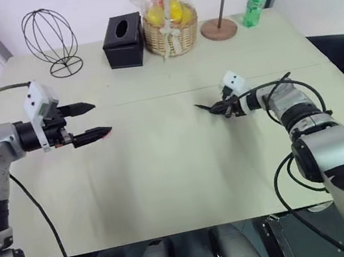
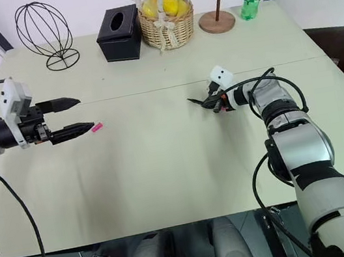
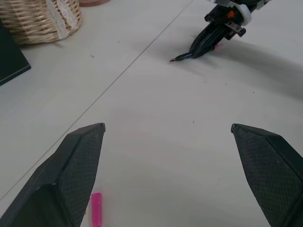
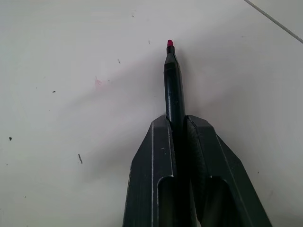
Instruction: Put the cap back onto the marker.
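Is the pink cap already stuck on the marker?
No, the cap lies on the table by the open left claw, while the right claw pinches the bare-tipped marker.

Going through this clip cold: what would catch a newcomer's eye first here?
The right gripper, low over the middle of the table, is shut on the marker, whose bare pink tip points toward the robot's left. Opposite, the left gripper hangs open above the tiny pink cap lying on the table by its lower fingertip.
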